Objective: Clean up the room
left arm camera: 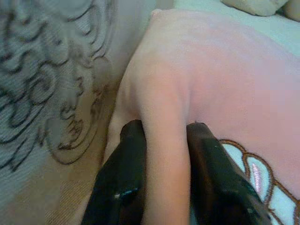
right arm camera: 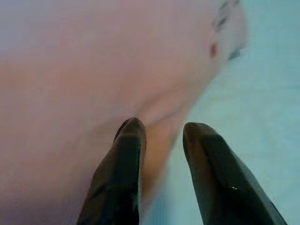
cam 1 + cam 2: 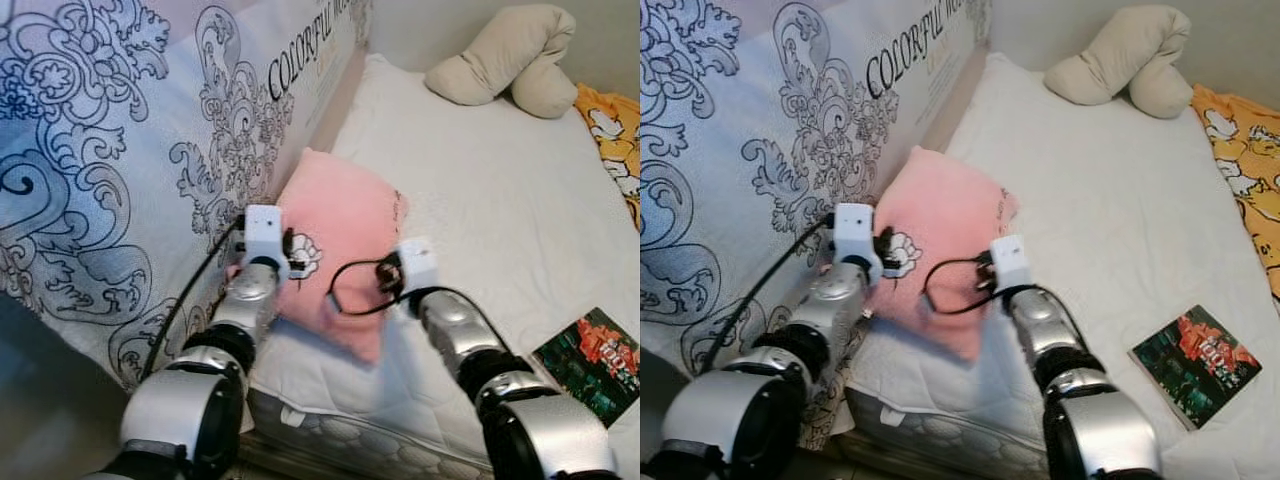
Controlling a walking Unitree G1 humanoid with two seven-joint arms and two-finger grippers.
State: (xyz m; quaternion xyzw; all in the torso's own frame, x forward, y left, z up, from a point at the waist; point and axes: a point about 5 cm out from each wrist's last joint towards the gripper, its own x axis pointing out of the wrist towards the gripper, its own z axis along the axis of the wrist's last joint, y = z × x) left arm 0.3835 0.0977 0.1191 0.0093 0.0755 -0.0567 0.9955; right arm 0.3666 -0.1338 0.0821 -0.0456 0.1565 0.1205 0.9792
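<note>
Only the left tool is gripping the soft, light pink pillow [image 3: 340, 240] at the bed's [image 3: 480, 200] near edge: left tool [image 1: 164, 140] pinching a fold, right tool [image 2: 161, 136] open at its rim, which is sagging easily

Silver arms [image 3: 455, 335], white wrist boxes [image 3: 266, 236], black cables [image 3: 352, 270].

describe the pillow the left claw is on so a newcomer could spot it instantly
On the white mattress, look along its left edge, by the quilt with the swirl print. The pink pillow lies there, pinched by the left claw. Only it is pink; the other pillow, at the far end, is beige.
</note>
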